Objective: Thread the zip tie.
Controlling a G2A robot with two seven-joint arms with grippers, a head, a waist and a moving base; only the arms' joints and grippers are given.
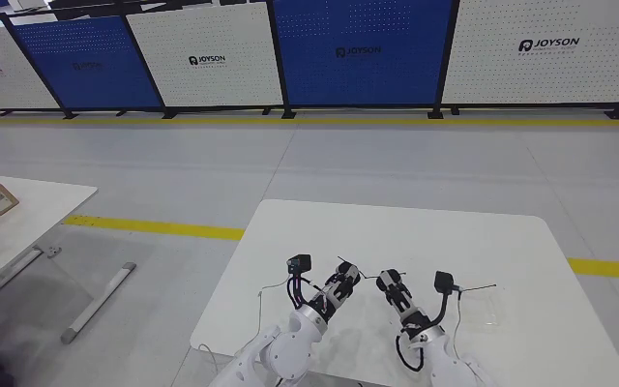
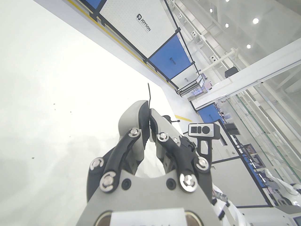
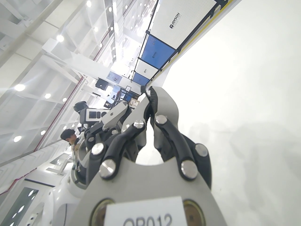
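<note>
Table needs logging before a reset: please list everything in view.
Rounded white table: one, white, centre of the floor.
Thin black plastic zip tie: one, black, pinched in left claw, tip poking past it.
Small black piece: one, black, pinched in right claw; same tie or not, cannot tell.
Thin black strip: one, black, lying on the table's right side.
Clear plastic piece: one, transparent, beside that strip.
Pegboard panels: several, blue and white, behind the table.
Left claw: one, grey and black, shut.
Right claw: one, grey and black, shut.
</note>
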